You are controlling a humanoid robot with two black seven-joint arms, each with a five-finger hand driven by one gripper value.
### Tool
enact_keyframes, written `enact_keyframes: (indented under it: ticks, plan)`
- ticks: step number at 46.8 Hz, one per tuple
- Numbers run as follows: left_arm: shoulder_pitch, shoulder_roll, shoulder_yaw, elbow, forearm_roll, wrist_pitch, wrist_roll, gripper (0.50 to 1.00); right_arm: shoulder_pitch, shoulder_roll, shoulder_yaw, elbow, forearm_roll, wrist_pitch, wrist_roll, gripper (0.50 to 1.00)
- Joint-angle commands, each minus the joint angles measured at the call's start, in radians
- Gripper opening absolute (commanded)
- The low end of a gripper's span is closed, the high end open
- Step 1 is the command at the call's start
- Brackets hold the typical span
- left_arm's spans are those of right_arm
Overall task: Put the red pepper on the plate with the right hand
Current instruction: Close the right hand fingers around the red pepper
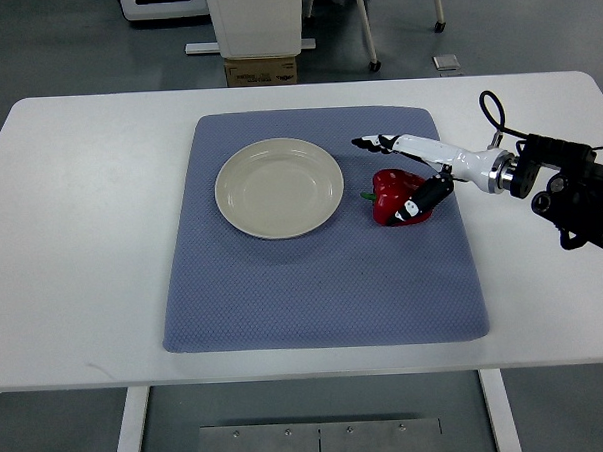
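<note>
A red pepper with a green stem lies on the blue-grey mat, just right of the cream plate. My right hand comes in from the right edge and sits over the pepper. Its upper fingers stretch out above and past the pepper, and its dark thumb rests against the pepper's right side. The fingers are spread and do not close around the pepper. The pepper rests on the mat. The plate holds nothing. The left arm does not show.
The mat lies on a white table. Beyond the table's far edge are a cardboard box, a white cabinet base and chair legs on the floor.
</note>
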State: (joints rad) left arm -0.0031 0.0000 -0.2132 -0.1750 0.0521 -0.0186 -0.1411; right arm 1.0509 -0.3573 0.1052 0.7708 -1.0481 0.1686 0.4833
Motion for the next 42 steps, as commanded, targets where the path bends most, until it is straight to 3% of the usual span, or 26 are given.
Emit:
enact_keyframes:
  ticks: [1,42]
  plan:
    - [0.0,0.0,0.0,0.0,0.0,0.0,0.0,1.0,0.0,-0.002,-0.004,-0.002,-0.006,0.0,0.0,0.954]
    - [0.0,0.0,0.0,0.0,0.0,0.0,0.0,1.0,0.003,-0.002,-0.061,-0.062,-0.006,-0.001,-0.002,0.88]
